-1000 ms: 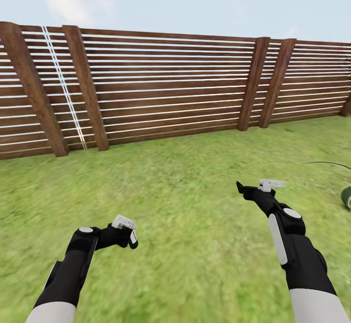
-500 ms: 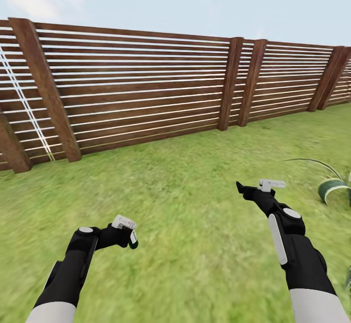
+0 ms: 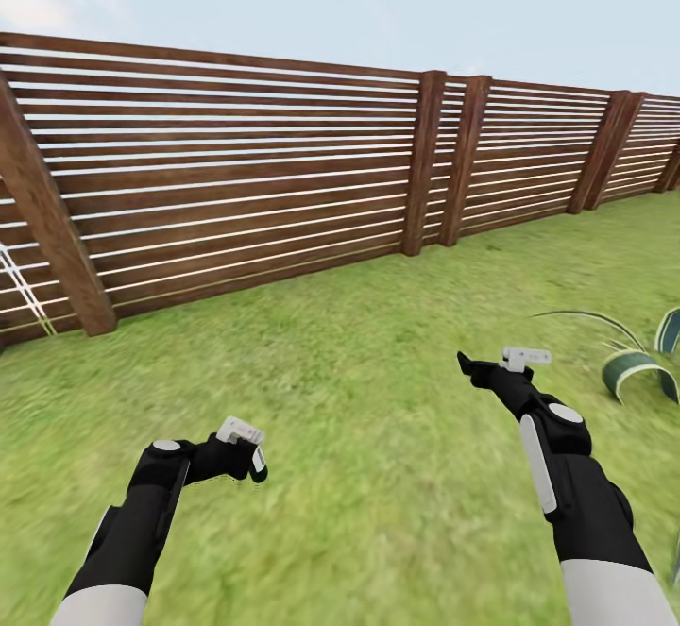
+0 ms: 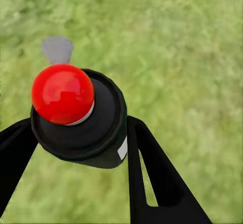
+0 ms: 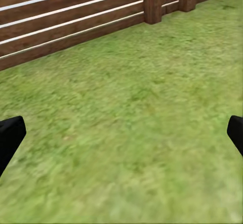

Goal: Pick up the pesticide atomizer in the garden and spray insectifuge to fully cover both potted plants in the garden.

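**Atomizer in hand, rosettes yet to find**

Nearest, low on the left: left gripper (image 3: 247, 458) clamped on the atomizer (image 4: 98, 133), one black finger (image 4: 152, 173) pressed to each side of the dark body. Seen end-on from the left wrist, red cap (image 4: 63, 93) toward the camera and white label (image 4: 122, 148) turned to one finger, so long axis judged to run roughly along the fingers, far end aimed down at the lawn (image 3: 359, 475). Well short of the fence (image 3: 236, 173), with open grass between.

A little farther out, on the right: right gripper (image 3: 493, 362) held higher and closer to the fence, fingers spread wide and holding nothing, the two black fingertips (image 5: 10, 138) at opposite edges of the right wrist view with bare grass between them.

Farther right, about as far from the fence as the right gripper: striped curling leaves of an agave (image 3: 631, 367), long and banded, hence not one of the low rosettes to be sprayed.

Farthest: the brown slatted fence itself, running across behind the grass and receding to the right, pale sky (image 3: 378, 3) above.

Judged stage: pickup done, search for the two plants under way. Left arm the one that matters, since spraying depends on swinging the bottle's far end toward a rosette. For now, aimed at plain grass on the near side of the fence.
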